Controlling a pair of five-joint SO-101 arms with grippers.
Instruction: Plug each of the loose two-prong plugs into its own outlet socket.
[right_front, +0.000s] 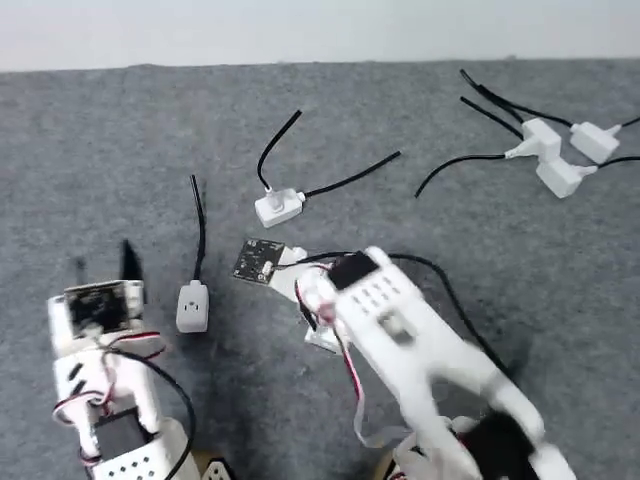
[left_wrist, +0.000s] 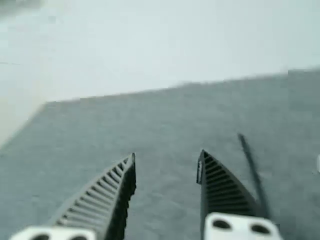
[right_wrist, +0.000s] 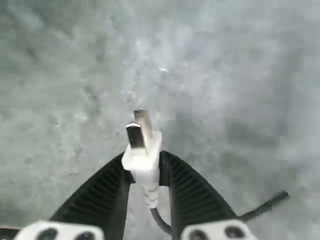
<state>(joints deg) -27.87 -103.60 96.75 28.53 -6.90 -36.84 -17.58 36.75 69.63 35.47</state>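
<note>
**Right arm pinches a plug; left arm's fingers spread over bare mat**

Closest to me, at the near left corner of the grey mat (right_front: 90, 150), the left gripper (left_wrist: 167, 157) hangs well above the fabric. Its two ribbed fingers (left_wrist: 112, 192) are spread well apart and hold nothing. There is open mat ahead of it, running to the far edge where a pale strip (right_front: 320, 30) begins.

Just to its right lies a white connector block (right_front: 192, 306), flat on the mat, with its black cord (right_front: 200, 225) trailing away toward the far side.

Further right, near the middle, a second white connector (right_front: 278, 207) lies with one cord leaving from each end. I cannot tell whether it is one piece or two joined.

Beside that, nearer to me, the right gripper (right_wrist: 144, 159) hovers low over the mat, its fingers pressed against the sides of a white two-prong plug (right_wrist: 142, 147). The prongs stick out past the fingertips and the cord runs back between them.

In the far right corner, well apart from both arms, three white connectors (right_front: 562, 158) lie close together with their cords fanned out.
</note>
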